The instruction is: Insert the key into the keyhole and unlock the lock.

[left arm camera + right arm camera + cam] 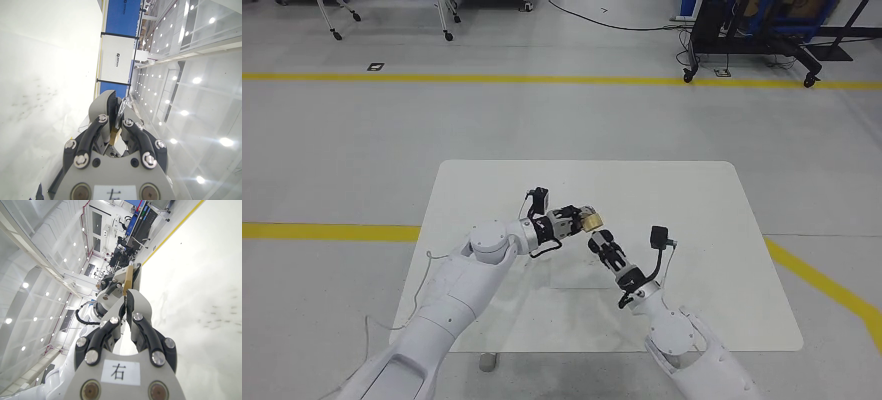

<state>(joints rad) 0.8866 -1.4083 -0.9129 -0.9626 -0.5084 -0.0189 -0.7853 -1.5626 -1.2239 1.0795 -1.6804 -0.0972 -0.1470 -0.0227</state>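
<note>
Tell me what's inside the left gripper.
The left gripper clamps a brass padlock, silver shackle sticking out. Its fingers cover only part of the padlock's body.

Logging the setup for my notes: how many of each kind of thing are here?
lock: 1
grippers: 2, the left gripper and the right gripper
table: 1
Total: 4

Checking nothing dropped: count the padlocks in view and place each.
1. The brass padlock is clamped in the left end effector above the table, the right end effector meeting its end. None appears hidden.
</note>
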